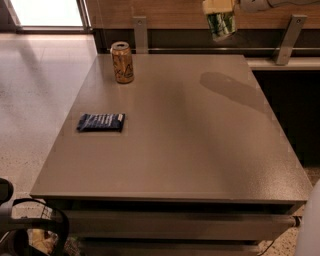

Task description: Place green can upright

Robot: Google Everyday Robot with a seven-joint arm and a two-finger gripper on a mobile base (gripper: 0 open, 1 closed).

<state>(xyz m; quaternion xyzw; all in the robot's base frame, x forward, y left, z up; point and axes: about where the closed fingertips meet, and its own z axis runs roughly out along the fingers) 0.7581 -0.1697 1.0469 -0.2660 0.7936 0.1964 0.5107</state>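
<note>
The green can (221,25) is dark green with pale markings. It hangs nearly upright in the air above the far right part of the grey table (190,150). My gripper (219,9) is at the top of the view, shut on the can's upper end from the side. The arm reaches in from the top right corner. The can's shadow lies on the table below it, right of centre at the back.
An orange-gold can (122,62) stands upright at the table's far left. A dark blue packet (101,122) lies flat near the left edge. A wooden wall with metal brackets (286,39) runs behind the table. Tiled floor lies to the left.
</note>
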